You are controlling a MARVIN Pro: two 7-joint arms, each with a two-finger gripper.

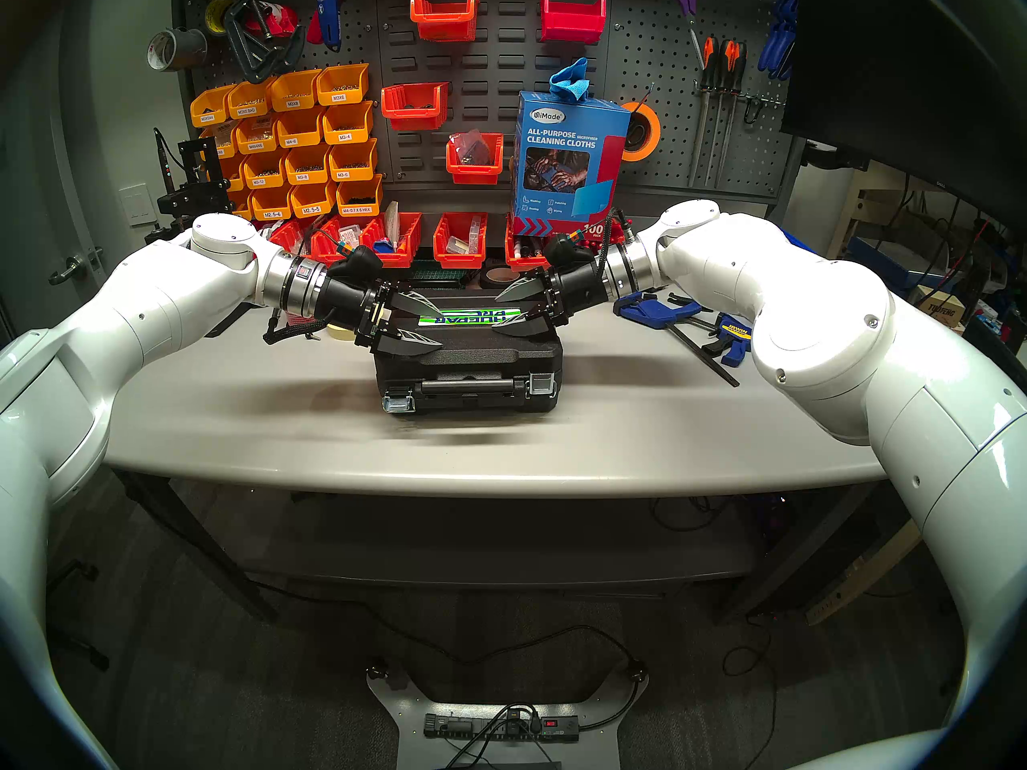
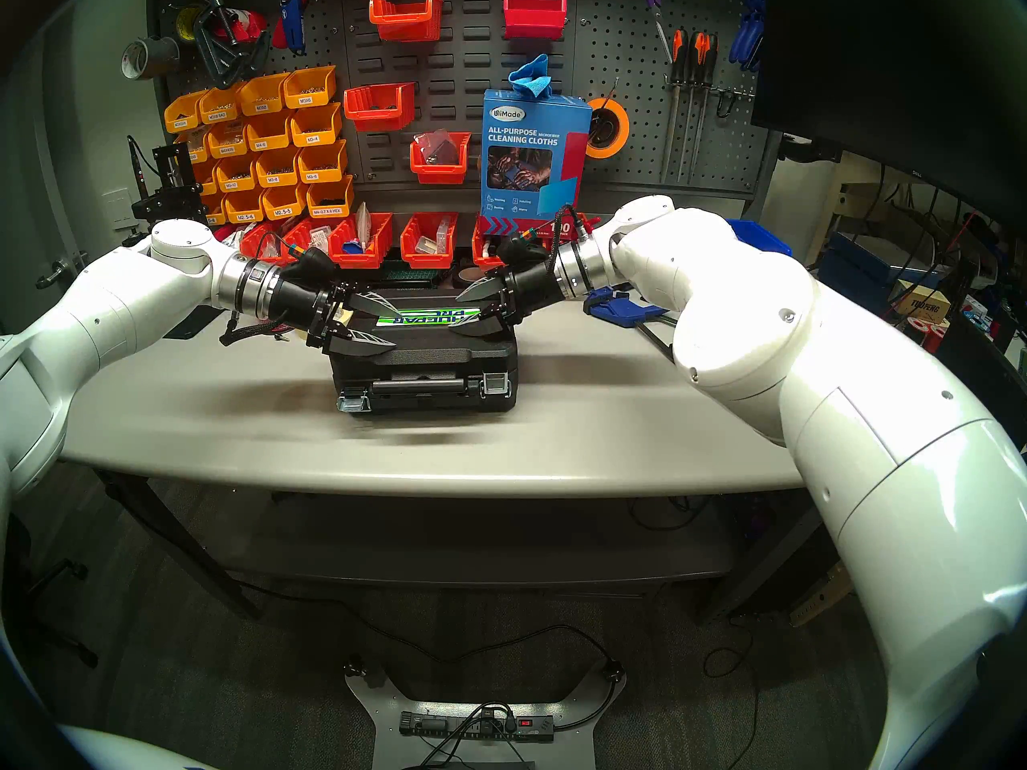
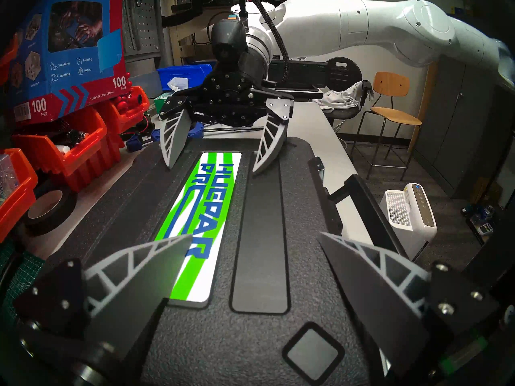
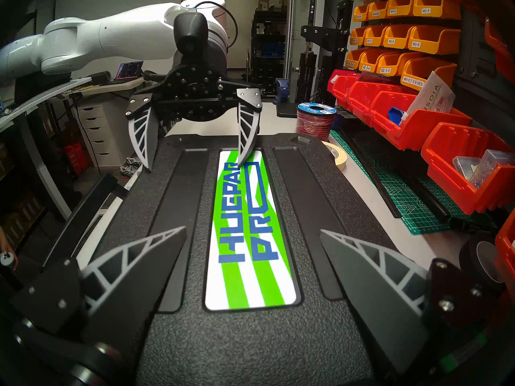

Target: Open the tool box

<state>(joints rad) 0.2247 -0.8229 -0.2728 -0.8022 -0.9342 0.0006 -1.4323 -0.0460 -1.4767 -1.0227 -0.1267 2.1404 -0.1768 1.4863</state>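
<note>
The tool box [image 1: 469, 363] lies closed near the worktop [image 1: 278, 419] centre, handle facing the front edge. The left gripper [image 1: 425, 320] and right gripper [image 1: 514, 307] hover above its lid, fingers spread; contact appears absent.

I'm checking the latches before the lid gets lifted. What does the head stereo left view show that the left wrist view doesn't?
Only the head view shows the tool box's front: the left latch flipped down, the right latch upright, the bar handle between them.

Only the left wrist view shows a wooden chair beyond the table.

Both show the striped label, the left gripper and the right gripper, open over the closed lid.
</note>
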